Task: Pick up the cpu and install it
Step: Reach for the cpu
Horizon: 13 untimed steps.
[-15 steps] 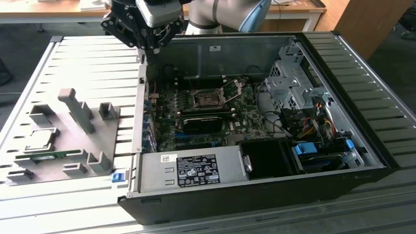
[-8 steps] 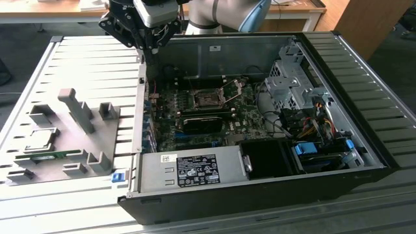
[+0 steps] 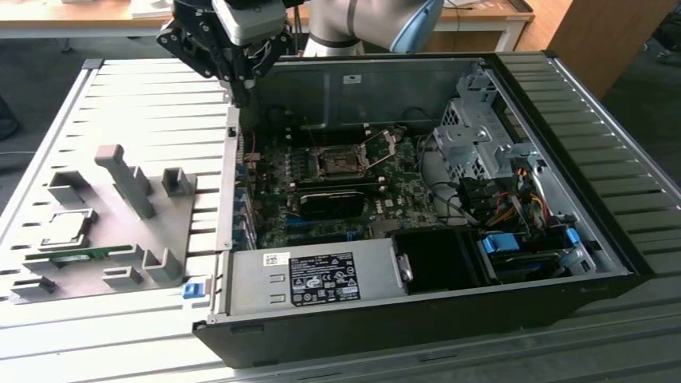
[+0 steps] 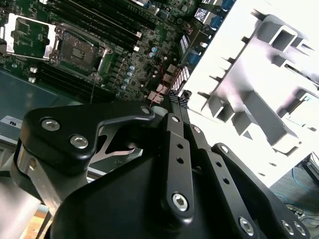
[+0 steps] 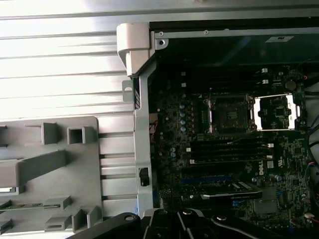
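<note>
The cpu (image 3: 66, 227) is a small silvery square chip lying flat in a grey fixture plate (image 3: 112, 233) on the slatted table, at the exterior view's left. My gripper (image 3: 242, 94) hangs high over the left wall of the open computer case (image 3: 426, 319), far from the cpu, its fingers closed together on nothing. In the second wrist view the black fingers (image 4: 175, 119) run side by side to a point. The motherboard's cpu socket (image 3: 340, 163) (image 4: 79, 50) (image 5: 230, 115) lies bare, with its metal load plate (image 4: 27, 35) (image 5: 276, 112) folded open.
A narrow green circuit strip (image 3: 80, 257) lies on the fixture below the cpu, among upright grey blocks (image 3: 126, 179). Inside the case are a power supply (image 3: 319, 279), a drive cage (image 3: 474, 136) and loose cables (image 3: 511, 199). The case walls stand tall around the board.
</note>
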{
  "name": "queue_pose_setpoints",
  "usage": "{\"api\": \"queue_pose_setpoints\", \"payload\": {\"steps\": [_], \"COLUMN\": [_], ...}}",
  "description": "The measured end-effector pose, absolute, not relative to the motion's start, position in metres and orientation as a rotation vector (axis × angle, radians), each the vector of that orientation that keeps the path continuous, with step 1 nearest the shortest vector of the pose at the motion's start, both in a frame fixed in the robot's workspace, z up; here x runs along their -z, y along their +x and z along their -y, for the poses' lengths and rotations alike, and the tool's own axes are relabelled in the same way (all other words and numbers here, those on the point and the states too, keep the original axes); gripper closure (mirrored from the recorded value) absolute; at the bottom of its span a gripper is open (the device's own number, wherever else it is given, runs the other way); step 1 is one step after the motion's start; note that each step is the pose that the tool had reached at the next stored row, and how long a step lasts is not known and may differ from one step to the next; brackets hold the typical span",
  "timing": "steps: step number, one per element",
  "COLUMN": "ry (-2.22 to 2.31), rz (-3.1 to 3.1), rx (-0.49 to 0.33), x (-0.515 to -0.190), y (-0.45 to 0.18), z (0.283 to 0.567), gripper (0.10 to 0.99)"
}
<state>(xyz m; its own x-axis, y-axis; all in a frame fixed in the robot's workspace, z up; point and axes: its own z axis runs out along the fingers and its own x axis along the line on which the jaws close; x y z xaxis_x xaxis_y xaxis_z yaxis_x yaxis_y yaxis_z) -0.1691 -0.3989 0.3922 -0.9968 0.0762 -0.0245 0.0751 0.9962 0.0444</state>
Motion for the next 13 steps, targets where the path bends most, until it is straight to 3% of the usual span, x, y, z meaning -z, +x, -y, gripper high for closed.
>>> {"api": "queue_pose_setpoints", "payload": {"steps": [13], "ry": [0.118], "rz": [-3.113], "rx": [-0.068], "x": [-0.3920], "y": [-0.1771], "z": [0.3989], "gripper": [0.980]}}
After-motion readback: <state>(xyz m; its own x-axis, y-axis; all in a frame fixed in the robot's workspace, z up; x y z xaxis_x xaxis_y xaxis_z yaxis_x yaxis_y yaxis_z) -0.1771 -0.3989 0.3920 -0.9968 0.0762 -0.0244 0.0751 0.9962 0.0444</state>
